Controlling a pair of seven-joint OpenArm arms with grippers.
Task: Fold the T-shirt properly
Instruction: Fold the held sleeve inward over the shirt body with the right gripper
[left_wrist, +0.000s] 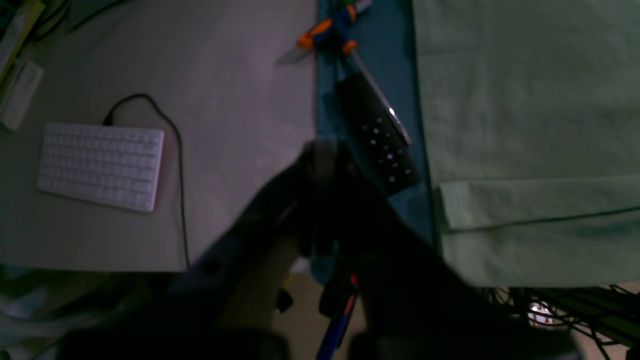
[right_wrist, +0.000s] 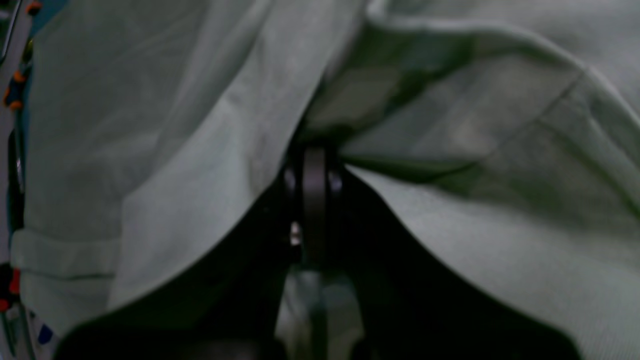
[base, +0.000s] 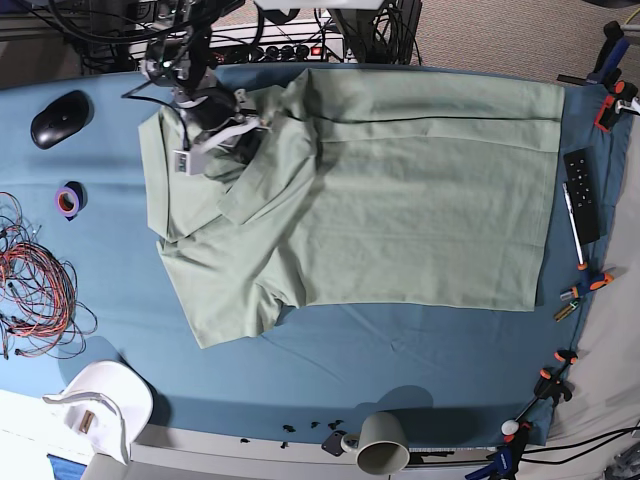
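Observation:
The pale green T-shirt (base: 420, 200) lies spread on the blue table cloth (base: 120, 300), hem toward the right. Its upper-left part near the collar is bunched and folded over. My right gripper (base: 240, 128) is above that bunch. In the right wrist view the right gripper (right_wrist: 315, 150) is shut with nothing in it, above the T-shirt (right_wrist: 150, 175). In the left wrist view the left gripper (left_wrist: 322, 150) is shut with nothing in it. It hangs beside the table's edge, apart from the T-shirt (left_wrist: 525, 125). The left arm does not show in the base view.
A black remote (base: 581, 194) and a pen lie on the cloth past the hem, with orange clamps (base: 585, 288) along that edge. A mouse (base: 58, 117), a tape roll (base: 68, 200) and tangled wires (base: 35, 290) sit at the left. A mug (base: 385, 442) stands at the front. A white keyboard (left_wrist: 100, 165) lies on the table beside the cloth.

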